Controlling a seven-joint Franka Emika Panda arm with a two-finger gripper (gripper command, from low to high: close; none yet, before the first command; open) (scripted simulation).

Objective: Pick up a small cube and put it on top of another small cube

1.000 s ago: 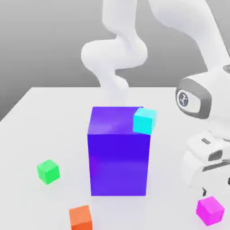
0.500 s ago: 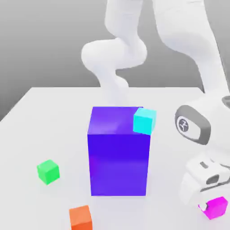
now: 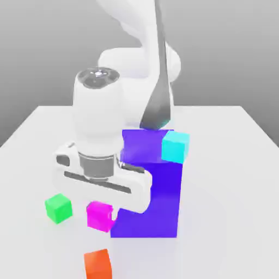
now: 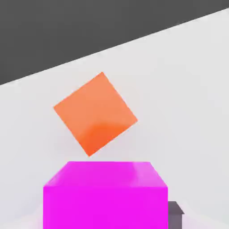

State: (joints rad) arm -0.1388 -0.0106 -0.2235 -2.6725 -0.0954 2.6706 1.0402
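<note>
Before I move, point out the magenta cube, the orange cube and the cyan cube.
Magenta cube (image 4: 105,208): hand view, side face.
Orange cube (image 3: 98,266): exterior view, front face.
Cyan cube (image 3: 174,148): exterior view, front face.

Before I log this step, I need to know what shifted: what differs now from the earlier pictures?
The pincer has swung toward the exterior view's left, in front of the big blue block, and now holds the magenta cube, carried over from the right. The green cube, orange cube and cyan cube stayed put, as did the block.
</note>
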